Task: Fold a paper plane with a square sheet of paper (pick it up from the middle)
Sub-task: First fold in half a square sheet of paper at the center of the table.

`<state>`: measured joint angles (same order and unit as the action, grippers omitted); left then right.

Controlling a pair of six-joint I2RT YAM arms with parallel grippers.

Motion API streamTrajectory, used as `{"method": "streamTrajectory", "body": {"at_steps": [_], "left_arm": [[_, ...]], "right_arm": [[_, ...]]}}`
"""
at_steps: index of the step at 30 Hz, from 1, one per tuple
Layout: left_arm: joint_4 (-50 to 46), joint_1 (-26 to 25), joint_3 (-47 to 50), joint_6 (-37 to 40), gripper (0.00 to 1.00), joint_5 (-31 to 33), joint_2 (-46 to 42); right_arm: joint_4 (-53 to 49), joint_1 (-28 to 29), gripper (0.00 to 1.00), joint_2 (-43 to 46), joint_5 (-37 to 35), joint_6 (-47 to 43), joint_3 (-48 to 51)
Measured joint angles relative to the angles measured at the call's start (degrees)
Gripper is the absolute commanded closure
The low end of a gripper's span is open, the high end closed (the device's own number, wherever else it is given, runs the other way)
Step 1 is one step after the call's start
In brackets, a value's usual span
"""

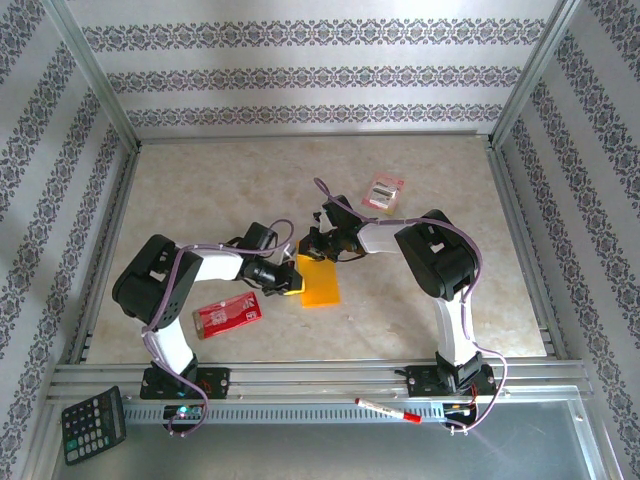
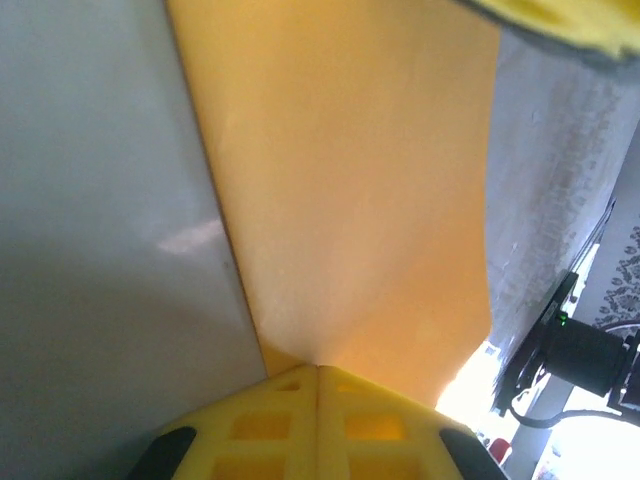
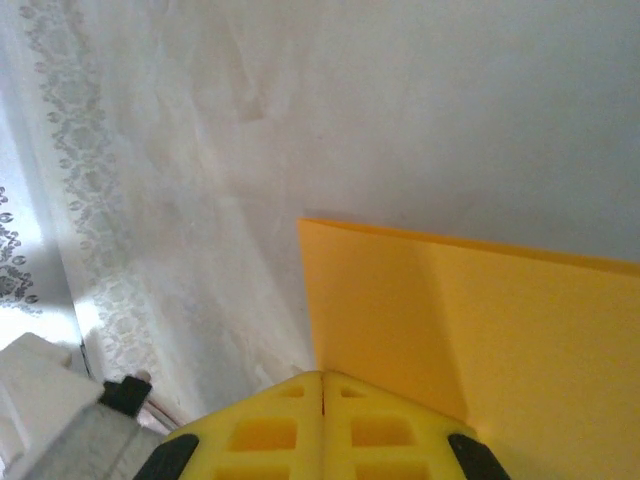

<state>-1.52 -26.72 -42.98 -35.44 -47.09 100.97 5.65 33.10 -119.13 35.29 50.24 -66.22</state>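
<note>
sheet (image 1: 320, 284) lies flat on the table (image 1: 200, 190), between the two arms. it shows as a rectangle rather than a square, so it is judged to be doubled over once. left gripper (image 1: 291, 279) is fully closed, its tips at the sheet's left edge. right gripper (image 1: 318, 250) is likewise fully closed, its tips at the sheet's far edge. whether either has a ply nipped or merely presses down cannot be told. handling assessment: thin, very light paper, limp across its span and stiffer along a crease. it is smooth, so likely to slide on the table under a sideways push. it dents and tears easily, and a stray crease would stay. recommended hold: pinch a lifted edge near the middle of that side, with the other tips pinning the sheet down.
</note>
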Motion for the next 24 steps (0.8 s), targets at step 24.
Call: {"method": "streamTrajectory", "body": {"at_steps": [24], "left_arm": [[1.55,-10.14,4.33,-4.28,1.00,4.48,-4.72]], "right_arm": [[1.05,0.07,1.00,0.28,-0.72,1.33,0.72]]}}
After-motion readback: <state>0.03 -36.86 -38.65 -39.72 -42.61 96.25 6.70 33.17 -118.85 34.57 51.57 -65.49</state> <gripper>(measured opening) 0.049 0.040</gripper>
